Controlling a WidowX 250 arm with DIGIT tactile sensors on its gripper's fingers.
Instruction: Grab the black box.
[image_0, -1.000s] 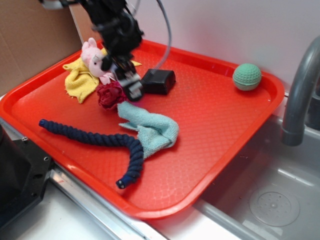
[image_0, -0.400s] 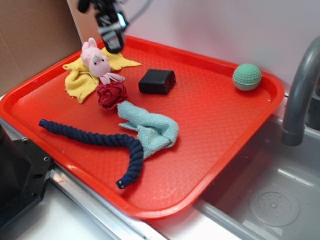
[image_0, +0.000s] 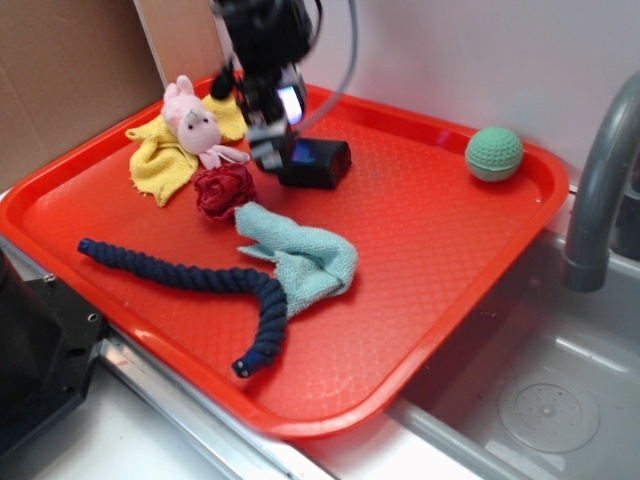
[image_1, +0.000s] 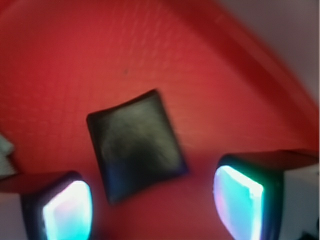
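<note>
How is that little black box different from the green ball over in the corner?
The black box is a glossy, flat-sided block; the green ball is round, matte and dimpled. The box lies near the tray's middle beside the gripper, while the ball sits alone by the far right rim. Both look similar in size and rest on the red tray.

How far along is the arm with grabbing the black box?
Done: the gripper is above the small glossy black rectangular box, open, its fingers on either side of the box's near edge. In hand: the approach. Left: lowering, closing and lifting; the box lies untouched on the red plastic tray.
</note>
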